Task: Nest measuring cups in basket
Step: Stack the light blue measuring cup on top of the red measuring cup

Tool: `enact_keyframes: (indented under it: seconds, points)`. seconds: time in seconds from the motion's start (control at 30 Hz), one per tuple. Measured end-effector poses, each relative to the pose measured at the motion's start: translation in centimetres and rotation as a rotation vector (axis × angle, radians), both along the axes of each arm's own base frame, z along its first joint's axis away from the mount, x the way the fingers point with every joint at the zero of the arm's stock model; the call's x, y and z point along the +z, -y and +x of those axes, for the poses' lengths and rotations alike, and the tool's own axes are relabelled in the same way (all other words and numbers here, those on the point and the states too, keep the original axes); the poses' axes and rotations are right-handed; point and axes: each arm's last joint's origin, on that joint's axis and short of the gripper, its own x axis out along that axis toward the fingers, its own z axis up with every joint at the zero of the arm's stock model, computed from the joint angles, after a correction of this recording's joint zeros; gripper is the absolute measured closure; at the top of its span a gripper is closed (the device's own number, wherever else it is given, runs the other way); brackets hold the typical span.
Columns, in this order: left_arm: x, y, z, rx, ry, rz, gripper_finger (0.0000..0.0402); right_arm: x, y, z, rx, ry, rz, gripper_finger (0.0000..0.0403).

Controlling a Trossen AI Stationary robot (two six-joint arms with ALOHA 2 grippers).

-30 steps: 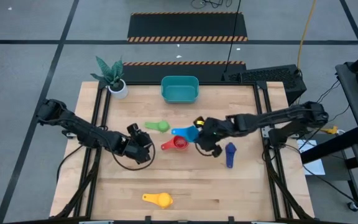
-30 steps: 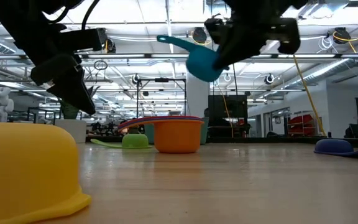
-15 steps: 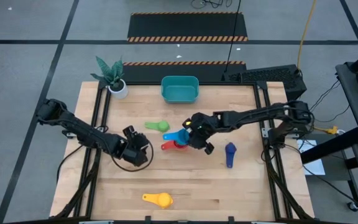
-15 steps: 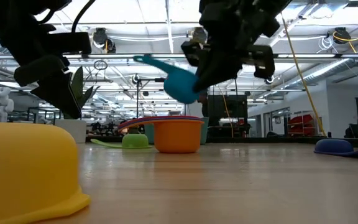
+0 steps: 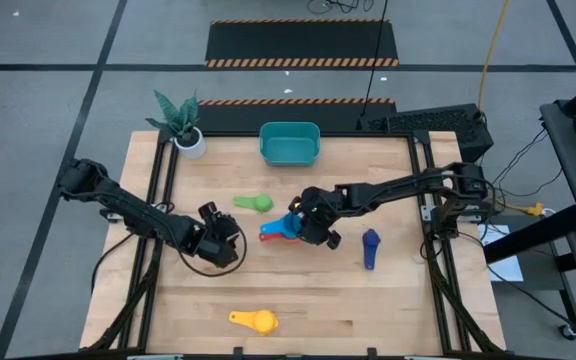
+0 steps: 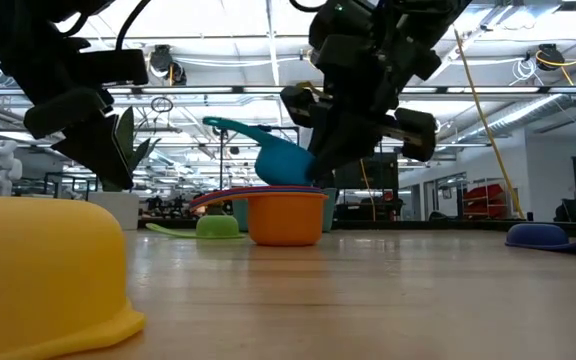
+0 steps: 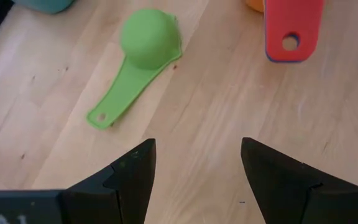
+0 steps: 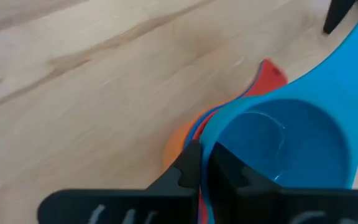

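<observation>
The left gripper (image 5: 230, 232) is hovering over bare wood at the left-centre of the table (image 5: 388, 310), its fingers (image 7: 132, 180) spread apart with nothing between them. Ahead of it the green cup (image 7: 143, 53) is lying bowl-down on the wood, handle pointing back toward the gripper, and beside that cup the end of a red handle (image 7: 289, 31) is showing. Nearer the table's front edge from this gripper, well apart, the yellow cup (image 5: 255, 320) is lying upside down.

The right gripper (image 5: 303, 225) is hanging over the table's middle with its fingers pressed together on the rim of the light blue cup (image 6: 280, 160). It is holding that cup just above a stack with an orange cup (image 6: 286, 218) at the bottom and red handle (image 5: 270, 235) sticking out toward the left gripper. To the gripper's right the navy cup (image 5: 370, 248) is lying on the wood. Beyond both grippers, at the far edge, the teal basket (image 5: 289, 144) is sitting with no cup in it.
</observation>
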Motion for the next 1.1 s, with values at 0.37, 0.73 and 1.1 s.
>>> enact_keyframes:
  seconds: [0.37,0.73,1.1]
  points:
    - [0.0,0.0,0.0,-0.004,0.002,0.012,0.0163,-0.3,0.1,0.1,0.026,0.010,-0.025,0.0397]
    - [0.1,0.1,0.3,-0.020,0.026,0.016,0.0163,-0.1,0.1,0.3,0.020,0.031,-0.030,0.0314]
    - [0.5,0.3,1.2,-0.022,0.126,0.001,0.0163,1.1,0.0,-0.4,-0.059,0.017,-0.026,0.0277]
